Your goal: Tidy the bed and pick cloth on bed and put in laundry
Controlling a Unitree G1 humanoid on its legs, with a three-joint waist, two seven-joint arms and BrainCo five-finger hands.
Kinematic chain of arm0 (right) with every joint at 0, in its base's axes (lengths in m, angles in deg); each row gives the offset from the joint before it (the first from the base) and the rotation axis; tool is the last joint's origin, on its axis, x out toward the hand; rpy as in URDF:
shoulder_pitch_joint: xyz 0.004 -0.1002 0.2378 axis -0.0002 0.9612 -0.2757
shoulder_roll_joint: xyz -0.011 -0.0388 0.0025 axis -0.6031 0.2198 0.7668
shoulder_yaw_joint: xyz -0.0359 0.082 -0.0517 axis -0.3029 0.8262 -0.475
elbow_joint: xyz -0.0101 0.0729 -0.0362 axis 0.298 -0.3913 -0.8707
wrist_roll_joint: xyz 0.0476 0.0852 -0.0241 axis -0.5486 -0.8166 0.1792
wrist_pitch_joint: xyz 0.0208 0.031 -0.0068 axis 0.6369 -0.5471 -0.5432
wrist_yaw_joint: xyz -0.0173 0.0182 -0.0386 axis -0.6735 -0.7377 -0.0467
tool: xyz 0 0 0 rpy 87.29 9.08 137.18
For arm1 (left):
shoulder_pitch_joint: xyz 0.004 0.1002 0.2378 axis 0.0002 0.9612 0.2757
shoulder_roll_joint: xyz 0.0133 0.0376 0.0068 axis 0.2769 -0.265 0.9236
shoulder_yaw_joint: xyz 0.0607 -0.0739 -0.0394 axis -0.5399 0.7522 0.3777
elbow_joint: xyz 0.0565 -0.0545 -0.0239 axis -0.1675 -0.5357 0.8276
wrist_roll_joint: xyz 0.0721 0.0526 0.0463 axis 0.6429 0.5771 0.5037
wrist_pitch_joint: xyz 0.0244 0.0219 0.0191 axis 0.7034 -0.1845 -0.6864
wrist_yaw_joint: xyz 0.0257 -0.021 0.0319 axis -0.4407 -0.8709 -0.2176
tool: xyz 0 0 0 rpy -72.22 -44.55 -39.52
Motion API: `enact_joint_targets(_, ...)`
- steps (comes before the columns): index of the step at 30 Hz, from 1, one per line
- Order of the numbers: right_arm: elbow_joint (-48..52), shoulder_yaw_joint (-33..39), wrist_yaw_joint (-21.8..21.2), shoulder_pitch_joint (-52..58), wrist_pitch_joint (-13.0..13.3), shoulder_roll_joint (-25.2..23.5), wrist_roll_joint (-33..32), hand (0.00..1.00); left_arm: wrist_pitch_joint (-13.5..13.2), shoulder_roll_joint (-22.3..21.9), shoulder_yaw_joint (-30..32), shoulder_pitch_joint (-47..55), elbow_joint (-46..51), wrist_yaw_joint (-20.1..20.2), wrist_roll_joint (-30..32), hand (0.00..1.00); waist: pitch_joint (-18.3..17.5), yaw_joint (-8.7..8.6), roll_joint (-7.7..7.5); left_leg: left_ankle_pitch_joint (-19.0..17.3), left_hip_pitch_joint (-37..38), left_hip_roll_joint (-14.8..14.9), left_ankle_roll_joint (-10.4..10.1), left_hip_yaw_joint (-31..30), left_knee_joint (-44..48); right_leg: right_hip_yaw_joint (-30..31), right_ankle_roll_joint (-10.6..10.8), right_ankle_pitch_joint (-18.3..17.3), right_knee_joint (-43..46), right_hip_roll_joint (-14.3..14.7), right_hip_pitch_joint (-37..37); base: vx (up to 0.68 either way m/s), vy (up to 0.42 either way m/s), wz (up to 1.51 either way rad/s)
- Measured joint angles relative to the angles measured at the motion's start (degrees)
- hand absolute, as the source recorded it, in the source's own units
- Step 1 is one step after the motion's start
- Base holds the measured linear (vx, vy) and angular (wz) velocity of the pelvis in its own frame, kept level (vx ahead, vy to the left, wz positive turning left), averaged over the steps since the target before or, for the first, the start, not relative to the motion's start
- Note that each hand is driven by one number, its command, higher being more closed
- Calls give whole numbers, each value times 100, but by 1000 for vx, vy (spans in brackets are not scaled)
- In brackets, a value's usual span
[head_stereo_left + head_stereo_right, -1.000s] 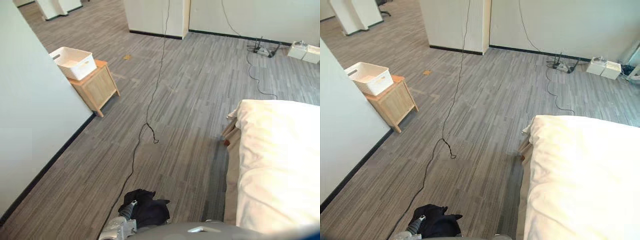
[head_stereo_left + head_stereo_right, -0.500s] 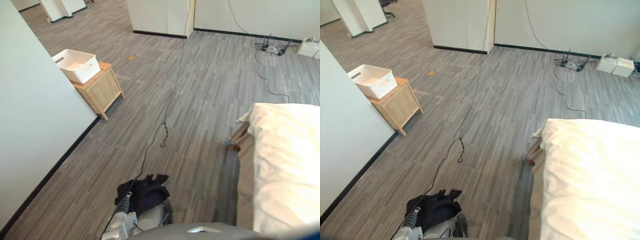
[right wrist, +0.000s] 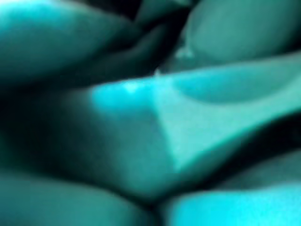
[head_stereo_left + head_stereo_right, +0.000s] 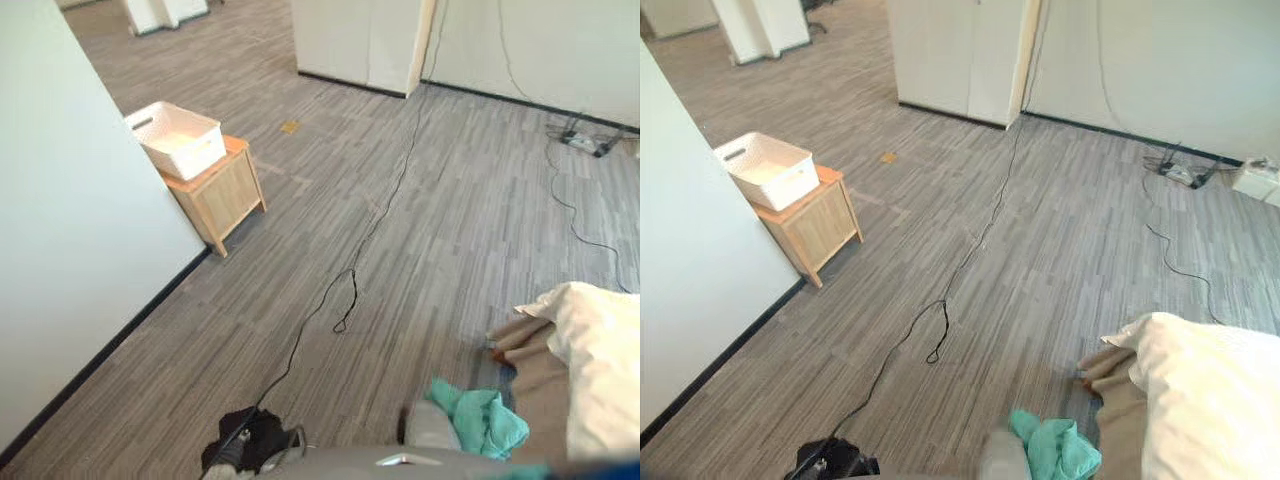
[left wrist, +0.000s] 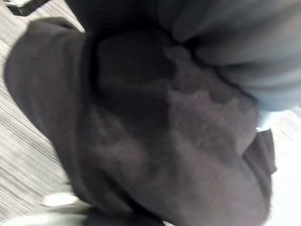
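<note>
White wall (image 4: 70, 230), smooth and plain, along the left side. Against its base stands a boxy cabinet (image 4: 225, 192) of pale wood on short legs. On top sits the laundry basket (image 4: 196, 156), a white rectangular plastic tub with finely perforated walls and a slot handle in its short end. Its long axis runs obliquely away from the wall.

Lower left: black cloth (image 4: 252, 452), soft, matt and bunched into a lump. In the left wrist view it shows as dark, heavy folds very close to the lens. A silver sliver of the left hand (image 4: 236, 452) shows at its edge, low and close to the body. That hand is clenched on the cloth. The lump has no readable long axis.

Centre: floor (image 4: 430, 230) of grey streaked planks.

Lower right: teal cloth (image 4: 482, 420), thin and crumpled, heaped over the end of the grey right arm (image 4: 428, 430), which is raised in front of the body. The right wrist view shows its smooth teal folds. The right hand is clenched on the cloth. This heap lies just beside the bed corner, spreading sideways.

Far right: bed with puffy white duvet (image 4: 1220, 400) over a rumpled beige sheet (image 4: 1125, 405).
</note>
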Motion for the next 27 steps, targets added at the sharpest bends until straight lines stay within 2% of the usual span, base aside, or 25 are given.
enact_joint_targets(2, 87, -35, 47, 116, 3, -51, -205, 100, -79, -28, -31, -72, 100, 5, 2, 100, -9, -6, 32, -89, 184, 194, -155, -286, -2, -172, -66, 42, -1258, 141, -88, 471, -162, 105)
enact_joint_targets(3, 107, -57, 87, 138, 14, -57, -213, 100, -174, -54, -82, -88, 225, 6, 2, 100, -10, 17, 37, -212, 336, 395, -326, -422, -26, -320, -156, 457, -2606, 247, -148, 600, -213, 78)
enact_joint_targets(4, 109, -70, 98, 134, 16, -58, -216, 100, -223, -54, -92, -91, 238, 7, 3, 100, -4, 23, 26, -250, 431, 469, -393, -418, -33, -364, -170, 671, -3094, 268, -158, 768, -285, 76)
enact_joint_targets(5, 134, -113, 105, 135, 20, -69, -230, 100, -280, -59, -91, -75, 246, 5, 2, 100, 4, 32, 8, -365, 637, 589, -600, -400, -31, -404, -192, 1124, -3913, 355, -166, 696, -265, 43)
enact_joint_targets(6, 156, -155, 107, 181, 24, -92, -252, 100, -307, -71, -86, -49, 239, -2, 1, 100, 19, 27, 19, -475, 825, 693, -794, -405, -23, -409, -406, 1830, -4074, 374, -83, 844, -318, 28)
enact_joint_targets(7, 165, -130, 111, 150, 38, 65, -264, 100, -325, -162, -94, -79, 138, -7, 34, 100, 55, 30, 208, -488, 1044, 923, -907, -375, 45, -523, -765, 1924, -3650, 573, -48, 697, -259, 8)
enact_joint_targets(8, 208, -109, 162, 69, 48, 120, -311, 100, -382, -227, -96, -91, 138, 5, 78, 100, 83, 61, 286, -297, 1041, 1010, -1150, -288, 175, -553, -893, 1581, -3107, 554, -166, 666, -269, -2)
enact_joint_targets(10, 210, -97, 198, -121, 83, 140, -368, 100, -466, -324, -107, -123, 120, -55, 63, 100, 76, 0, 332, 273, 1067, 1067, -1289, -260, 566, -596, -1030, 916, -2389, 544, -195, 660, -290, -7)
enact_joint_targets(11, 212, -116, 193, -146, 83, 164, -368, 100, -466, -361, -106, -140, 102, -57, 24, 100, 63, 11, 354, 461, 1012, 1096, -1338, -264, 799, -605, -1073, 786, -2356, 594, -121, 646, -280, -16)
enact_joint_targets(12, 202, -154, 189, -225, 73, 215, -359, 100, -474, -413, -98, -147, 108, -68, -31, 100, 44, 45, 409, 856, 778, 1159, -1454, -317, 1482, -620, -1116, 592, -2554, 723, 156, 589, -247, -7)
enact_joint_targets(13, 177, -201, 184, -287, 30, 286, -332, 100, -503, -449, -70, -148, 111, -80, -153, 100, 35, 17, 480, 1586, 255, 1257, -1589, -477, 2583, -628, -1076, 492, -3011, 936, 591, 560, -226, 4)
enact_joint_targets(14, 165, -284, 177, -292, 32, 343, -307, 100, -525, -467, -71, -149, 111, -90, -197, 100, 63, 18, 476, 1719, -80, 1353, -1669, -538, 3274, -618, -1052, 514, -3299, 1058, 832, 509, -172, 13)
enact_joint_targets(15, 81, -385, 172, -340, 30, 413, -246, 100, -618, -477, 0, -150, 169, -102, -257, 100, 100, 67, 513, 1365, -741, 1566, -1579, -476, 4663, -626, -1053, 570, -3804, 1281, 1380, 469, -152, 2)
enact_joint_targets(16, 30, -420, 168, -421, 26, 444, -131, 100, -677, -473, 125, -149, 256, -142, -249, 100, 141, 152, 481, 943, -1338, 1713, -1473, -314, 5550, -605, -1046, 562, -4180, 1425, 1886, 449, -142, -7)
enact_joint_targets(17, 13, -430, 162, -466, 27, 441, -106, 100, -711, -471, 154, -149, 312, -155, -248, 100, 145, 193, 451, 777, -1595, 1707, -1413, -252, 5721, -596, -1052, 544, -4330, 1446, 2087, 455, -156, -22)
enact_joint_targets(18, -82, -428, 128, -581, 36, 451, -58, 100, -776, -467, 170, -150, 427, -174, -249, 100, 179, 296, 419, 493, -2030, 1577, -1293, -131, 5648, -555, -976, 511, -4519, 1440, 2386, 351, -97, -26)
enact_joint_targets(19, -86, -413, 100, -621, 43, 479, 4, 100, -813, -469, 167, -153, 479, -173, -250, 100, 188, 353, 429, 356, -2251, 1490, -1239, -61, 5455, -514, -959, 494, -4614, 1440, 2523, 337, -69, -40)
enact_joint_targets(20, -92, -414, 68, -709, 52, 511, 103, 100, -880, -480, 168, -153, 557, -170, -257, 100, 209, 448, 435, 123, -2544, 1290, -1146, 106, 4825, -399, -921, 450, -4758, 1406, 2731, 287, 18, -43)
enact_joint_targets(21, -84, -420, 21, -817, 95, 485, 228, 100, -884, -478, 178, -156, 620, -171, -290, 100, 245, 496, 377, 34, -2641, 1044, -1113, 343, 3744, -375, -895, 405, -4835, 1278, 2906, 366, 73, -39)
enact_joint_targets(22, -53, -422, -11, -860, 125, 457, 333, 100, -885, -467, 178, -156, 639, -170, -353, 100, 274, 500, 341, 62, -2614, 914, -1096, 508, 3135, -365, -858, 354, -4858, 1204, 3003, 557, 166, -11)
enact_joint_targets(23, 68, -433, -53, -883, 241, 372, 572, 100, -871, -460, 179, -155, 634, -169, -365, 100, 271, 489, 304, 535, -2526, 582, -1038, 1039, 1241, -405, -678, 228, -4983, 1026, 3238, 509, 182, 8)
enact_joint_targets(25, 107, -445, -72, -878, 293, 340, 719, 100, -863, -475, 208, -162, 636, -168, -407, 100, 282, 518, 290, 1202, -2476, 504, -871, 1397, 497, -419, -530, 142, -5074, 944, 3448, 390, 155, 6)
enact_joint_targets(26, 117, -501, -78, -879, 298, 299, 771, 100, -844, -478, 282, -175, 632, -165, -415, 100, 294, 565, 241, 1627, -2329, 465, -704, 1675, 313, -462, -424, 86, -5127, 852, 3596, 537, 204, 24)
enact_joint_targets(27, 216, -582, -83, -869, 331, 194, 823, 100, -797, -503, 345, -262, 615, -148, -432, 100, 306, 577, 117, 1600, -2254, 256, -211, 1795, 296, -627, -188, 93, -5138, 660, 3692, 535, 199, 26)
